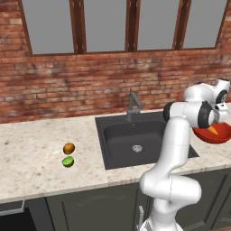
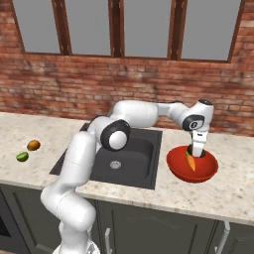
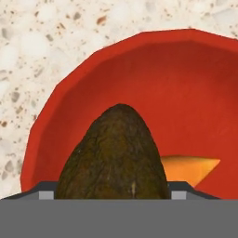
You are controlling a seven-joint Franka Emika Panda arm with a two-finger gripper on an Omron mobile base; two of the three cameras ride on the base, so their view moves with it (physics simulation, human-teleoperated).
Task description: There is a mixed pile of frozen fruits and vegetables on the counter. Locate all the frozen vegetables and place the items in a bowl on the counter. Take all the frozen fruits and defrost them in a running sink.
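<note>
Close to my hand camera, the dark olive-brown ball sits clamped in the end effector above the red bowl holding the carrot; I'd release next.

Carrot half hidden — olive-brown ball covers it.

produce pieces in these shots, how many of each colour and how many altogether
orange carrot, in the red bowl: 1
dark olive-brown ball, between the gripper fingers over the bowl: 1
orange-brown ball, on the counter: 1
bright green lime-like piece, on the counter: 1
total: 4
</note>
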